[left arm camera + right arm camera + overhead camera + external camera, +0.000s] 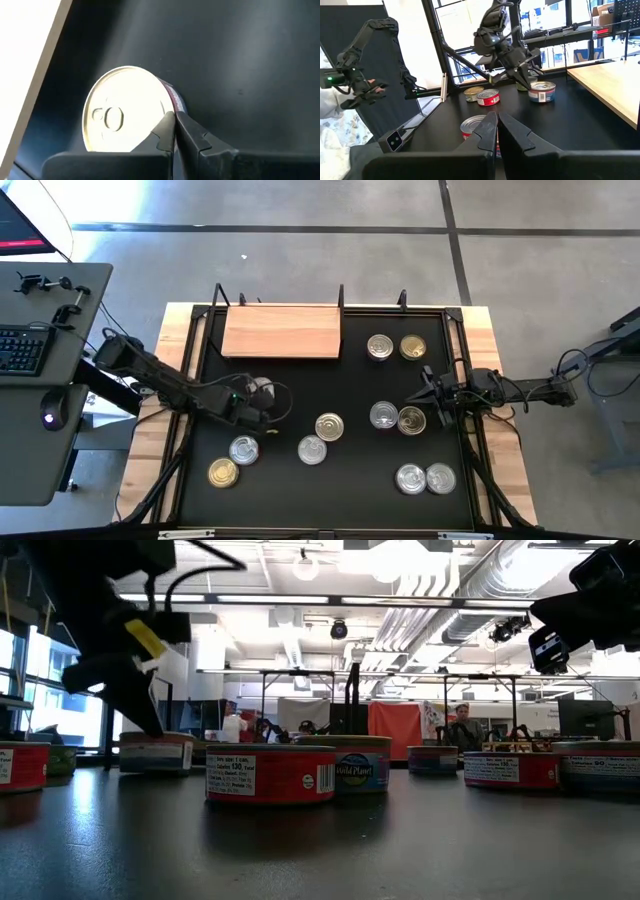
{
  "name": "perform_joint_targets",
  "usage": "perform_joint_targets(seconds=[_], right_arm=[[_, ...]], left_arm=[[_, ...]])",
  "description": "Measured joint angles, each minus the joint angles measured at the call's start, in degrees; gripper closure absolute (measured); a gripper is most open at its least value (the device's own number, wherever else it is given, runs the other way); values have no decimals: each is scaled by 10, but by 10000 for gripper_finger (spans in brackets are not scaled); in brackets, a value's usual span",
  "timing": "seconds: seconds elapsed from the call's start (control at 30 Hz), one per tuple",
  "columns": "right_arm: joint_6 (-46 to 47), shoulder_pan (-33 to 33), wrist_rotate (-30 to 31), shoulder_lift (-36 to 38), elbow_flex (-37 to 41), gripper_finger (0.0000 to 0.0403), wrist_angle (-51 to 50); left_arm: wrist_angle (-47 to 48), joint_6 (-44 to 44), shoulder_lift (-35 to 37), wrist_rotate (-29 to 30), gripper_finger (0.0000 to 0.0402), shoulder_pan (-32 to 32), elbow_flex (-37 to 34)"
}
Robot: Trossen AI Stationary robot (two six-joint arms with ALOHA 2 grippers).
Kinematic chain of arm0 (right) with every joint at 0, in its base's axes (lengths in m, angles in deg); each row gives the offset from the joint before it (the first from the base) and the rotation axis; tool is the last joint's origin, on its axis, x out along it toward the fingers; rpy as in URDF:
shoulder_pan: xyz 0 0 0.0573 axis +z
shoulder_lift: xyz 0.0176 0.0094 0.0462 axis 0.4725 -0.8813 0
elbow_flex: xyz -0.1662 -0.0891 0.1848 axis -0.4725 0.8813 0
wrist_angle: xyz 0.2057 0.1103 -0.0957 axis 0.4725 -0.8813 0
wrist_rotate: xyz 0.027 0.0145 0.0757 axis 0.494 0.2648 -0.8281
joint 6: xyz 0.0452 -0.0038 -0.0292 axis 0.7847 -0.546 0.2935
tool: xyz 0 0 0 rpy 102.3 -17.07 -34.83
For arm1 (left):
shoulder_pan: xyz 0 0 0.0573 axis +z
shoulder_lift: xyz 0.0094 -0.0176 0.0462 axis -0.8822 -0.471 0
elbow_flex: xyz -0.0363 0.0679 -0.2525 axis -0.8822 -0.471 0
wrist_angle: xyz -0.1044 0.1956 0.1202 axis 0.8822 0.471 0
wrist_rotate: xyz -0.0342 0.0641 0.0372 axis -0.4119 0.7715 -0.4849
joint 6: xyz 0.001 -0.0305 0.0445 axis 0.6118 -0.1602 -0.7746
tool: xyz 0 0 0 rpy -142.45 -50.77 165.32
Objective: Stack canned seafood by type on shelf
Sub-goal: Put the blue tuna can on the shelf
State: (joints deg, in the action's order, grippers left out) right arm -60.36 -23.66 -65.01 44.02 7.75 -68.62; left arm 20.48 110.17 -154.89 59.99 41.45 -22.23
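Several round seafood tins stand on the black table; none is on the wooden shelf (pixel 282 332), which lies flat at the far edge. One silver-lidded tin (pixel 263 389) (pixel 122 110) (pixel 542 91) stands just in front of the shelf. My left gripper (pixel 252 402) (pixel 173 117) is shut, slanting down, with its tips at this tin's near rim and nothing between them. My right gripper (pixel 428 392) (pixel 496 119) is shut and hangs level at the table's right, above two tins (pixel 397 418). My left gripper's shut fingertips (pixel 167 122) stand at the tin's rim (pixel 167 97) on its near side, coming slanting down from the table's left. Nothing is between the fingers. Whether the tips touch the rim I cannot tell. The tin stands flat on the table.
Loose tins stand in pairs: far right (pixel 396 347), centre (pixel 320 438), near left (pixel 233 461), near right (pixel 425 478). A raised black frame (pixel 203 330) borders the table. A desk with a keyboard (pixel 22 350) stands beyond the left edge.
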Motion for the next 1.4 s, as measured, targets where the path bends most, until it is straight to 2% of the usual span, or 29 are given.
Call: perform_joint_targets(seconds=[0.17,0.33,0.67,0.83,1.07,1.2,1.33,1.4], right_arm=[[0,0,0,0,0,396,0],[0,0,0,0,0,396,0],[0,0,0,0,0,396,0],[0,0,0,0,0,396,0],[0,0,0,0,0,396,0],[0,0,0,0,0,396,0],[0,0,0,0,0,396,0],[0,0,0,0,0,396,0]], left_arm=[[-2,-4,0,18,401,-32,1],[-2,16,0,62,401,-55,1],[-29,46,1,89,401,-79,2],[-44,39,1,94,401,-81,16],[-46,-22,2,133,400,-79,58],[-45,-24,2,131,401,-76,63],[-51,-33,1,86,400,-76,63],[-63,-73,1,50,390,-79,63]])
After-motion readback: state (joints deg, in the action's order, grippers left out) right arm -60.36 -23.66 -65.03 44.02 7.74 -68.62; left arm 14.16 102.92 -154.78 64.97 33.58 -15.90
